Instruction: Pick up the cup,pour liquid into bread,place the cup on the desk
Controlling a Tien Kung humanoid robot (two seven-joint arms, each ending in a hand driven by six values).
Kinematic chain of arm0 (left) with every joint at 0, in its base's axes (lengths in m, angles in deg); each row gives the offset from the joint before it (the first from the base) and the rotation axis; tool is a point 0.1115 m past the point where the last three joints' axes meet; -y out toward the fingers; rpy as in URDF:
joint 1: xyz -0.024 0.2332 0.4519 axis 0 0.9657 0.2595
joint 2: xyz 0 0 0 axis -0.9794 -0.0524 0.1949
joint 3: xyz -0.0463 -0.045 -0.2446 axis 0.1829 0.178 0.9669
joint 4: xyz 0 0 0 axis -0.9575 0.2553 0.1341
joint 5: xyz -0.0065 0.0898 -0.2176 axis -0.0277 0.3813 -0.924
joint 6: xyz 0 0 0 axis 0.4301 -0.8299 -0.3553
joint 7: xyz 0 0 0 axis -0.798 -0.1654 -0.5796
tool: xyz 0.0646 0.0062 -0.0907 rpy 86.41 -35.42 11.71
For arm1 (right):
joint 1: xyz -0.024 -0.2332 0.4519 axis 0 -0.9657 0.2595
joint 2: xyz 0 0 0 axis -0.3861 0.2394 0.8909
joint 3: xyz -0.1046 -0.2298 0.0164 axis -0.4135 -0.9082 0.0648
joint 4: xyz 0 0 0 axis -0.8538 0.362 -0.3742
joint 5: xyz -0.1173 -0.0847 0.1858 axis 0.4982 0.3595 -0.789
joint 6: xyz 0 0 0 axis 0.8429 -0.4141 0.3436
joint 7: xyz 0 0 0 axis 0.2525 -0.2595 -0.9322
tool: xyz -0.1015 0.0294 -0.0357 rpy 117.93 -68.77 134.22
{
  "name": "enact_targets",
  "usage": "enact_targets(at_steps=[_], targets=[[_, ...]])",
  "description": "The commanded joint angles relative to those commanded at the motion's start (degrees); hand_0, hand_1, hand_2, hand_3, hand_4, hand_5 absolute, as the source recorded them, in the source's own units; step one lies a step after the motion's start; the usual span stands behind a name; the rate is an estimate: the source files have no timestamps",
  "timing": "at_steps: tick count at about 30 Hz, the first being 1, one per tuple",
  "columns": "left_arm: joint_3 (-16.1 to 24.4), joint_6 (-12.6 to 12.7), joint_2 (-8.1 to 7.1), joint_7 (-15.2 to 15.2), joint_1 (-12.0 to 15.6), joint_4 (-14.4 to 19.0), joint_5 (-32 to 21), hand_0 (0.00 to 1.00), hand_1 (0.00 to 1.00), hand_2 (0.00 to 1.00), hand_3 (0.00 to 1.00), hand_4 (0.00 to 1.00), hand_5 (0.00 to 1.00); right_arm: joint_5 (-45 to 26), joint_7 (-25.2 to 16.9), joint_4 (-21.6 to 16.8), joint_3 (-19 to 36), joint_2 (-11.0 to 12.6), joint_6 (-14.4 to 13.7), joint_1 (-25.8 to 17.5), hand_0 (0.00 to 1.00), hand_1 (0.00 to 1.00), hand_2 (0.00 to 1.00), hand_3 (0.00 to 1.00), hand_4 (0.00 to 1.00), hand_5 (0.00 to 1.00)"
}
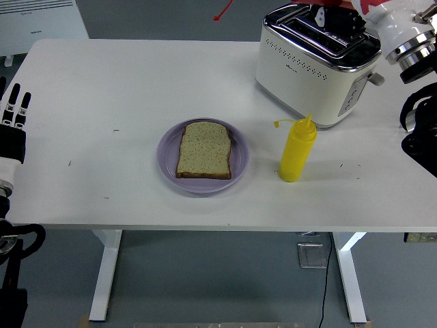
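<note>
A slice of bread [204,149] lies flat on a purple plate [166,154] at the table's middle. My right hand [374,8] has risen to the top right corner, above the toaster; only its white wrist and a sliver of the red squeeze bottle [332,3] it carries still show. The bottle's dangling red cap tip [221,11] hangs at the top edge, far behind the plate. My left hand [13,113] rests at the left edge with its fingers straight and nothing in it.
A yellow squeeze bottle [297,149] stands upright right of the plate. A white toaster [315,63] sits at the back right. Bare table [102,89] spreads left of the plate.
</note>
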Motion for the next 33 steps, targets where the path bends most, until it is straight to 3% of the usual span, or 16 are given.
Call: enact_targets(at_steps=[9,18,25,33], targets=[[-0.2,0.0,0.02,-0.1,0.0,-0.1,0.1,0.804,0.78,0.807,0.728,0.487,0.998,-21.6,-2.6,-0.8,9.2,0.4,0.8,-6.7,0.241,0.262,0.357,0.467,0.463,0.023],[-0.5,0.0,0.06,-0.1,-0.1,-0.2,0.1,0.803,0.78,0.807,0.728,0.486,0.998,-43.2,-5.9,-0.1,13.5,-1.0,1.5,-11.7,0.241,0.264,0.358,0.469,0.464,0.025],[-0.4,0.0,0.1,-0.1,0.0,-0.2,0.2,0.804,0.78,0.806,0.726,0.483,0.998,-60.1,-11.3,2.1,17.6,-2.0,2.8,-18.2,0.238,0.264,0.357,0.468,0.454,0.024],[-0.5,-0.1,0.13,-0.1,0.0,-0.4,0.2,0.805,0.78,0.806,0.728,0.482,0.998,-60.9,-17.6,4.6,19.3,-2.8,3.5,-23.5,0.239,0.266,0.358,0.468,0.436,0.033]])
